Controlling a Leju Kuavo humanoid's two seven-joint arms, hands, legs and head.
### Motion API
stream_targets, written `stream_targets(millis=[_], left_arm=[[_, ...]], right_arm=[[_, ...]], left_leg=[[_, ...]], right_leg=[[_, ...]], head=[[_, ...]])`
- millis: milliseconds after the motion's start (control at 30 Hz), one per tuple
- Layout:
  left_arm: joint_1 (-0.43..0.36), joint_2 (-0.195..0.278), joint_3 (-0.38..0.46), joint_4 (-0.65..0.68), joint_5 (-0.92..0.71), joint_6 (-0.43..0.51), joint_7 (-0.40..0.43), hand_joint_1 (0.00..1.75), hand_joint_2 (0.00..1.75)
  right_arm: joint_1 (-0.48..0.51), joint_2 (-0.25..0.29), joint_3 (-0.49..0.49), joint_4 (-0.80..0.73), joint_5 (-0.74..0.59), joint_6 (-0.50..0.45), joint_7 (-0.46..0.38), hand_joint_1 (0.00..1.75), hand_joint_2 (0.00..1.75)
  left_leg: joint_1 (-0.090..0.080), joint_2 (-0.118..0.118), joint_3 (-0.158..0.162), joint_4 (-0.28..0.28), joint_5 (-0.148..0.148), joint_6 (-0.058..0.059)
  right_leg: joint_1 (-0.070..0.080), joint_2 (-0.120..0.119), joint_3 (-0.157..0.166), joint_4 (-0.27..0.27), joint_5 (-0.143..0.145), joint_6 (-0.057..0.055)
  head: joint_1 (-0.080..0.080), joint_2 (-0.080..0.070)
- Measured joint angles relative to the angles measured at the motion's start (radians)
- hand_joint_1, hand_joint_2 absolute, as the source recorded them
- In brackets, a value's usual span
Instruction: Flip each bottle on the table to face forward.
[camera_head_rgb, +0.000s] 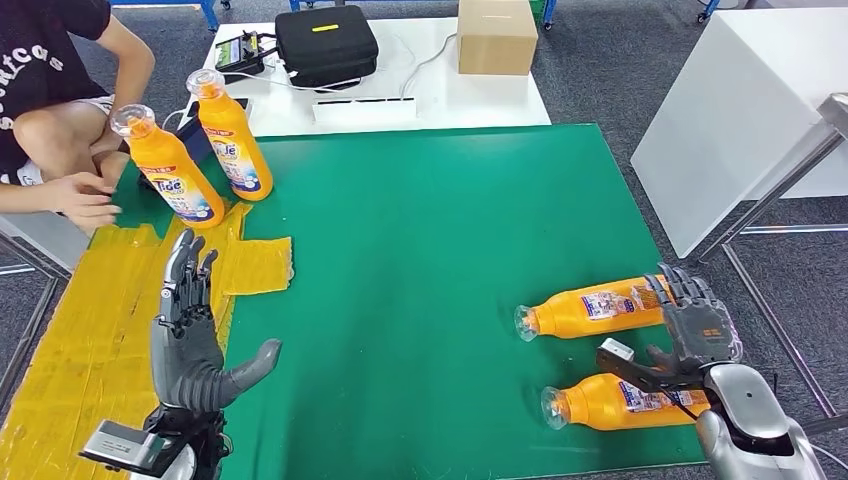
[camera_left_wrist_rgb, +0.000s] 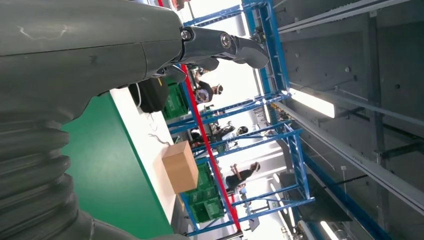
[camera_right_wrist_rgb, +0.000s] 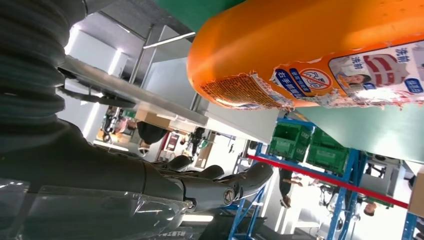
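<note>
While two orange bottles already stand upright at the far left of the green mat (camera_head_rgb: 420, 260), beside a seated person (camera_head_rgb: 60, 110), two more lie on their sides at the near right, and the right hand (camera_head_rgb: 695, 325) hovers at their base ends. The farther lying bottle (camera_head_rgb: 590, 308) and the nearer lying bottle (camera_head_rgb: 610, 402) both run crosswise to the robot, caps toward the mat's middle and bases toward the right hand, which appears to sit between them and just beside both (whether it touches either cannot be told from the head view). Its fingers are spread and hold nothing; the right wrist view shows them extended beneath a bottle's smooth, rounded plastic base and torn-edged paper label. The left hand (camera_head_rgb: 190, 330), open with fingers upright, hangs well apart over a yellow taped patch (camera_head_rgb: 90, 330). Judged from this, the right arm is far better placed for the next grasp, likely across a bottle's glossy, flattened body.
</note>
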Motion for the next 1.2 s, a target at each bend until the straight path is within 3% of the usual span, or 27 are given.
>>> stream_targets(millis=[300, 500, 700, 800, 833, 933, 967, 1100, 1200], left_arm=[[-0.007, 0.0, -0.006, 0.019, 0.008, -0.002, 0.001, 0.0, 1.75], [-0.022, 0.0, -0.017, 0.04, 0.014, -0.01, 0.002, 0.0, 1.75], [-0.024, 0.0, -0.019, 0.045, 0.015, -0.012, 0.002, 0.0, 1.75], [-0.034, 0.0, -0.028, 0.056, 0.017, -0.017, 0.006, 0.0, 1.75], [-0.037, 0.0, -0.032, 0.061, 0.018, -0.019, 0.009, 0.0, 1.75], [-0.042, 0.0, -0.039, 0.069, 0.021, -0.024, 0.014, 0.0, 1.75], [-0.043, 0.0, -0.04, 0.07, 0.023, -0.025, 0.015, 0.0, 1.75], [-0.047, 0.0, -0.045, 0.082, 0.031, -0.03, 0.015, 0.0, 1.75], [-0.048, 0.0, -0.046, 0.09, 0.035, -0.03, 0.015, 0.0, 1.75]], right_arm=[[-0.072, 0.002, 0.012, 0.109, 0.065, -0.02, 0.004, 0.0, 1.75], [-0.164, 0.016, 0.066, 0.239, 0.084, -0.017, -0.012, 0.0, 1.75], [-0.187, 0.022, 0.087, 0.27, 0.084, -0.01, -0.018, 0.0, 1.75], [-0.259, 0.043, 0.145, 0.357, 0.083, -0.005, -0.019, 0.04, 1.75], [-0.29, 0.052, 0.169, 0.396, 0.083, -0.002, -0.018, 0.3, 1.75], [-0.346, 0.071, 0.21, 0.474, 0.073, 0.019, -0.029, 1.55, 1.75], [-0.356, 0.074, 0.218, 0.492, 0.059, 0.03, -0.043, 1.73, 1.75], [-0.383, 0.08, 0.244, 0.533, -0.031, 0.082, -0.12, 1.75, 1.75], [-0.398, 0.08, 0.261, 0.546, -0.064, 0.089, -0.133, 1.75, 1.75]], left_leg=[[0.0, 0.0, 0.0, 0.0, 0.0, 0.0], [0.0, 0.001, 0.0, 0.0, 0.0, 0.0], [0.0, 0.001, 0.0, 0.0, 0.0, 0.0], [0.0, 0.002, 0.002, 0.0, 0.0, 0.0], [0.0, 0.003, 0.003, 0.0, 0.0, 0.0], [0.0, 0.003, 0.007, 0.0, 0.0, 0.0], [0.0, 0.003, 0.008, 0.0, 0.0, 0.0], [0.0, 0.003, 0.01, 0.0, 0.0, 0.0], [0.0, 0.003, 0.011, 0.0, 0.0, 0.0]], right_leg=[[0.0, 0.0, 0.0, 0.0, 0.0, 0.0], [0.0, 0.0, 0.0, 0.0, 0.0, 0.0], [0.0, 0.0, 0.001, 0.0, 0.0, 0.0], [0.0, 0.001, 0.002, 0.0, 0.0, 0.0], [0.0, 0.001, 0.002, 0.0, 0.0, 0.0], [0.0, 0.002, 0.005, 0.0, 0.0, 0.0], [0.0, 0.002, 0.006, 0.0, 0.0, 0.0], [0.0, 0.002, 0.008, 0.0, 0.0, 0.0], [0.0, 0.002, 0.009, 0.0, 0.0, 0.0]], head=[[0.0, 0.0], [0.0, 0.0], [0.0, 0.0], [0.0, 0.0], [0.0, 0.0], [0.0, 0.0], [0.0, 0.0], [0.0, 0.0], [0.0, 0.0]])
